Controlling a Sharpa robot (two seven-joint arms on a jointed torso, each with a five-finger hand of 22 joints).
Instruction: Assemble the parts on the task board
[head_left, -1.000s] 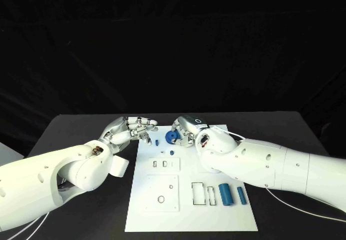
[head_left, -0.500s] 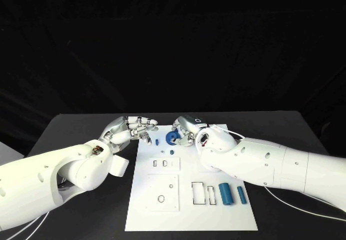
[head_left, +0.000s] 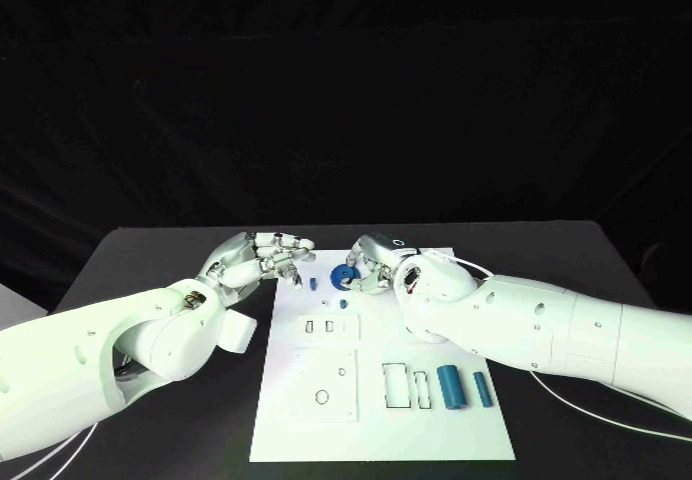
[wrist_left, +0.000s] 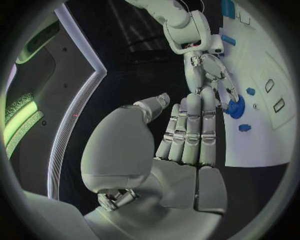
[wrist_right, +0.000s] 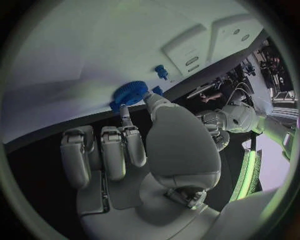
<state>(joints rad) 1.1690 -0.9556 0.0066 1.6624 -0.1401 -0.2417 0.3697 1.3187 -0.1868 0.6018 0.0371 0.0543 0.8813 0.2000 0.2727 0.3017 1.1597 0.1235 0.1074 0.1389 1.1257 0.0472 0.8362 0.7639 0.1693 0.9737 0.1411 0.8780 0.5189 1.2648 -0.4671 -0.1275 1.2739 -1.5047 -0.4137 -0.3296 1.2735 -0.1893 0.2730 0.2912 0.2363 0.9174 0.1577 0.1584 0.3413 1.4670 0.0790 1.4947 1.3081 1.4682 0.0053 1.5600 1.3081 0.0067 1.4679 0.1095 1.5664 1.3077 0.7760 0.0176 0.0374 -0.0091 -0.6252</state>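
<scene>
Little has shifted in the last second: my right hand (head_left: 378, 262) has eased the gear (head_left: 345, 276) slightly lower and nearer me, and my left hand (head_left: 260, 258) has stayed where it was.

My table (head_left: 159, 260) is black, and the white board (head_left: 378, 420) lies along its middle, running from my body to the far side. My two arms come in from either side and meet over the board's far end.

My right hand sits over the far end of the board, thumb and a fingertip pinching the blue gear, the other fingers curled in beside them. From the right wrist I see the gear (wrist_right: 130, 94) at the tip of my finger, right at the board's edge where white meets black.

My left hand hovers at the board's far left corner, just beside the right one but not touching it. Its fingers lie straight and close together, the thumb set a little apart, and nothing is in them. From the left wrist, the gear (wrist_left: 235, 108) shows just past my fingertips (wrist_left: 199, 95).

Two blue cylinders (head_left: 464, 388) lie side by side on the near right part of the board, next to outlined rectangular slots. Smaller still, a short blue peg (head_left: 315, 284) stands just left of the gear, and a tiny blue piece (head_left: 345, 303) lies just on the near side of it.
</scene>
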